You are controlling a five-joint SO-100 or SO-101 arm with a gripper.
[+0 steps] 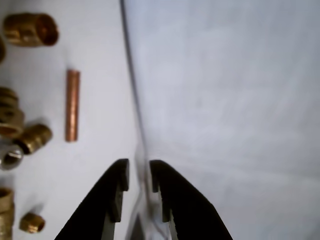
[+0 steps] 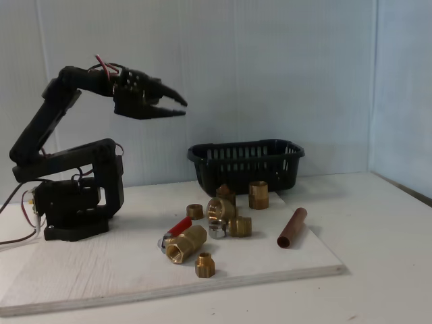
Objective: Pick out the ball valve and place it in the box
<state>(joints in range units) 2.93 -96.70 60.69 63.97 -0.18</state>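
In the fixed view the ball valve, a brass body with a red lever handle, lies on the white board among smaller brass fittings. Behind the pile stands the box, a black slotted basket, with nothing visible inside it. My gripper hangs high in the air, up and to the left of the box and well above the valve. Its jaws are slightly apart and hold nothing. The wrist view shows my black gripper with a narrow gap, over bare white surface.
Several brass fittings and a silver piece sit around the valve. A copper-brown pipe lies to the right of them. Brass fittings line the wrist view's left edge. The arm's base stands at the board's left.
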